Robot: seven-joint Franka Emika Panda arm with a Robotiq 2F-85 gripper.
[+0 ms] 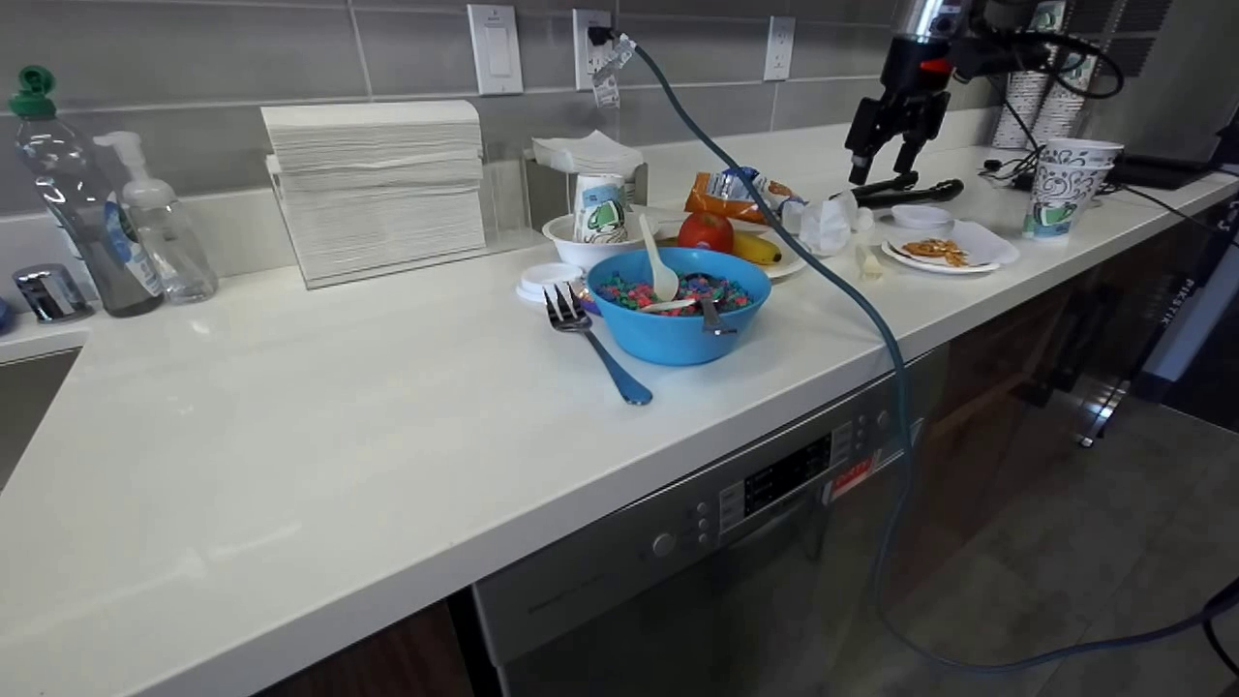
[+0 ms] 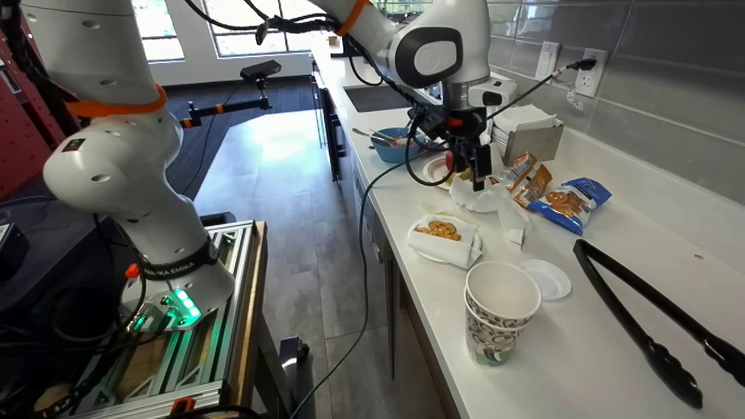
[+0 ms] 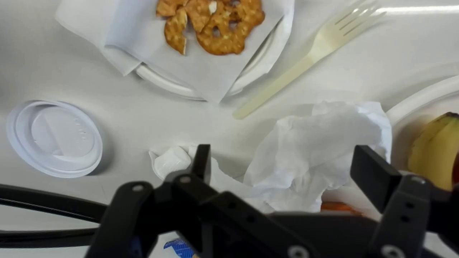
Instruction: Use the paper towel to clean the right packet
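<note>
The paper towel is a crumpled white sheet (image 3: pixel 308 150) on the counter, with a narrower twisted part trailing to one side; it also shows in both exterior views (image 1: pixel 826 227) (image 2: pixel 470 195). My gripper (image 3: pixel 282 154) is open and empty above the paper towel, which lies between the fingers in the wrist view. It hangs over the counter in both exterior views (image 1: pixel 883 169) (image 2: pixel 469 174). Two snack packets lie by the wall: a blue one (image 2: pixel 573 203), on the right in that exterior view, and an orange-brown one (image 2: pixel 531 179) beside it. The wrist view shows only a blue corner (image 3: pixel 182 248) and a bit of orange.
A pretzel plate (image 3: pixel 168 84), a pale fork (image 3: pixel 287 77), a white lid (image 3: pixel 53 139) and black tongs (image 3: pixel 46 204) surround the towel. A fruit plate (image 3: pixel 423 95) is close by. Stacked cups (image 2: pixel 502 314) stand near the edge. A cable (image 1: pixel 861 300) crosses the counter beside the blue bowl (image 1: pixel 668 334).
</note>
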